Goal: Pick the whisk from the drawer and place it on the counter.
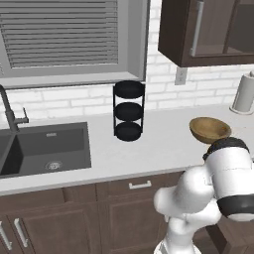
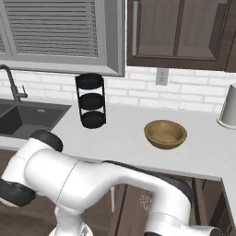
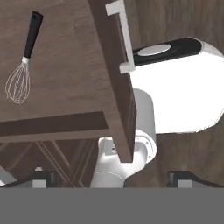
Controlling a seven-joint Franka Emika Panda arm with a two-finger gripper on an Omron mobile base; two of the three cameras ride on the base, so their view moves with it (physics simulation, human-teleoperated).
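Note:
The whisk (image 3: 19, 72), with a silver wire head and a black handle, lies flat on the floor of the pulled-out brown drawer (image 3: 70, 52), at the upper left of the hand view. My gripper (image 3: 114, 181) hangs above the drawer and apart from the whisk. It is open: its dark fingertips (image 3: 41, 178) stand far apart with nothing between them. The drawer's panelled front (image 3: 114, 92) crosses the middle of that view. The light counter (image 1: 158, 144) runs above the cabinets, and the arm bends down below its front edge (image 2: 138, 161).
A wooden bowl (image 1: 210, 130) sits on the counter at the right. A black three-tier rack (image 1: 129, 110) stands near the wall. The dark sink (image 1: 44, 149) with its faucet (image 1: 10, 111) is at the left. A paper towel roll (image 1: 244, 93) stands far right.

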